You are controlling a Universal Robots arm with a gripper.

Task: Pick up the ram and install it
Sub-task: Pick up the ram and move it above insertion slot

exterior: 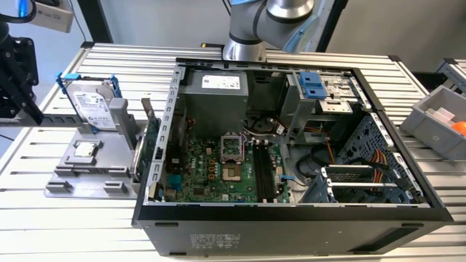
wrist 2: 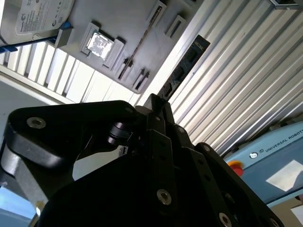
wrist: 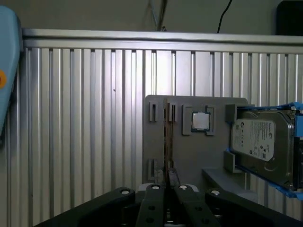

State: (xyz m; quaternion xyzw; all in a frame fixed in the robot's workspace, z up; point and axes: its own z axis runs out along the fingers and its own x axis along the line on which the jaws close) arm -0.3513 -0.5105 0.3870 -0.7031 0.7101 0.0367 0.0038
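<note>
Item: claw, black, two-fingered, closed down to the thickness of the ram, which it clamps between its fingertips. Ram: thin board seen edge-on in the first wrist view, running straight out from the fingertips. In the second wrist view the same ram shows its dark flat face, slanting away from the claw. It is held in the air, clear of everything else. Grey holder: flat on the slatted metal table, beyond the fingertips and well apart from the claw. Contents of holder: square silver processor seated in a recess, nearer the ram's line. Hard drive, silver with blue trim, stands on the holder farther off to the same side. Exterior view: grey holder with hard drive and processor. Open computer case stands just beside the holder, green motherboard exposed inside.
</note>
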